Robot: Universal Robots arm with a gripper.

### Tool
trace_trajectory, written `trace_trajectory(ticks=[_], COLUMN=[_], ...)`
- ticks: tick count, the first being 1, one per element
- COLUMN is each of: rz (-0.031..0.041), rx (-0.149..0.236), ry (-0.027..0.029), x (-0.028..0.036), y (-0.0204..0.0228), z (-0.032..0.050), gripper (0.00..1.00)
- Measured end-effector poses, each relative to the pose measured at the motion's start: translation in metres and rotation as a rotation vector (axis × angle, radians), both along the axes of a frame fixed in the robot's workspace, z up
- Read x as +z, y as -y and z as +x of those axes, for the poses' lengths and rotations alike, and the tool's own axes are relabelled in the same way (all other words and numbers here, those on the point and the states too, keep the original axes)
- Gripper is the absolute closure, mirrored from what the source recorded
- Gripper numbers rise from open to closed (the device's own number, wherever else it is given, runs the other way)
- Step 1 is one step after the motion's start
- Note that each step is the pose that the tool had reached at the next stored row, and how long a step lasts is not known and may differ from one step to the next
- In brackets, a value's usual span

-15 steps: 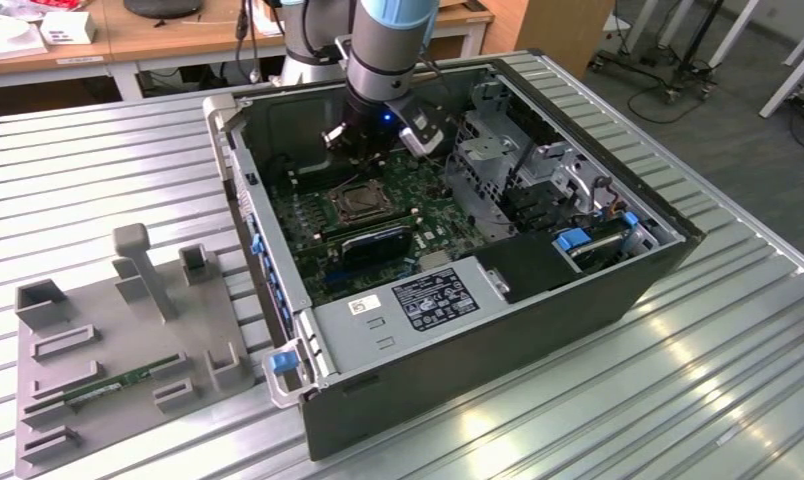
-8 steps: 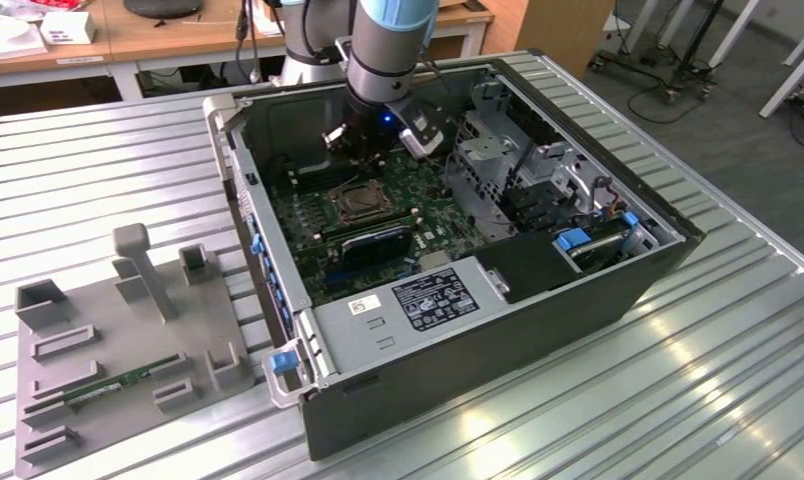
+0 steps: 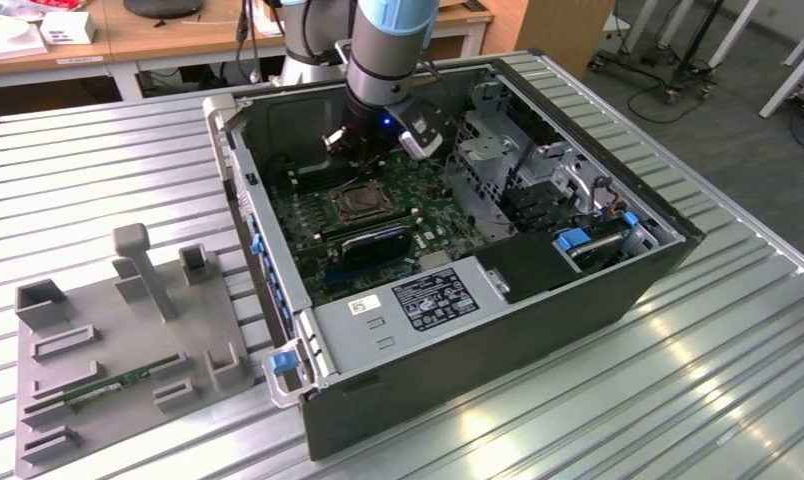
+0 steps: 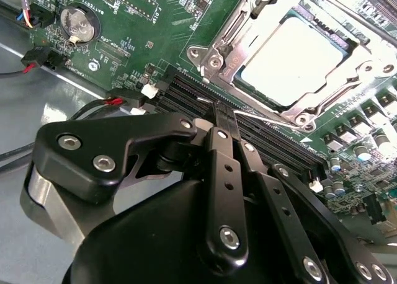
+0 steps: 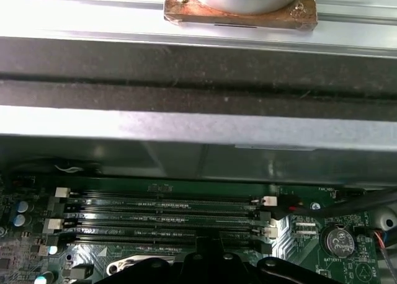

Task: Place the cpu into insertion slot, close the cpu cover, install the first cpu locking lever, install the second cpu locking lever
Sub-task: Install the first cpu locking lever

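Pincer together | arm upright, wrist inside case | tip over memory slots, beside cpu cover (lowered over cpu)

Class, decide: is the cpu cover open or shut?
Shut: in the second wrist view the cpu cover lies flat around the cpu.

We see the cpu topped in smooth, pale, glossy metal, its cover bare silvery metal, the gripper matt black with shiny screws, the table ribbed, brushed metal.
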State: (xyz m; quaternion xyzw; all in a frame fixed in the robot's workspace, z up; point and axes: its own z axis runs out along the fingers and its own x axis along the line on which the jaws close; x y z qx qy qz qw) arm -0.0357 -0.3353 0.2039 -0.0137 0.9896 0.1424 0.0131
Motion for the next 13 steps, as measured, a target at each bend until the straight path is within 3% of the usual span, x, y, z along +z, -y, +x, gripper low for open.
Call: trace_trajectory(ticks=[13], rz=[-0.0002], rx=[0.002], ry=[0.0000], x=[-0.0044], y=[-0.0010], z=[0.0008], gripper=[0.89])
